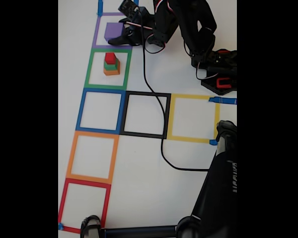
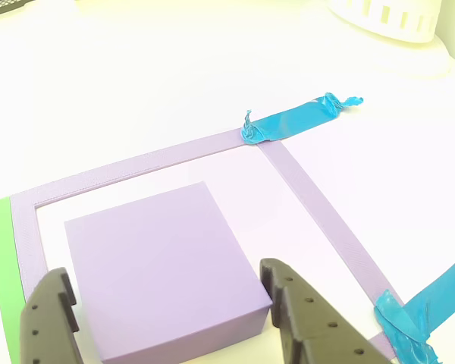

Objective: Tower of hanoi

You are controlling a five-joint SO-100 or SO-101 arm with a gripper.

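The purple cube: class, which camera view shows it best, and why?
The other view: the purple cube fills the foreground, top face and front edge clear, between the open fingers of the gripper. In the fixed view the purple cube is small, inside the purple tape square, partly hidden by the arm.

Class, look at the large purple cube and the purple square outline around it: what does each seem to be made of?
Large purple cube: probably matte plastic, perhaps printed; its faces are flat, even and without shine. Purple square outline: looks like a thin matte ribbed strip held down by crinkled glossy blue tape; whether plastic or tape, I cannot tell.
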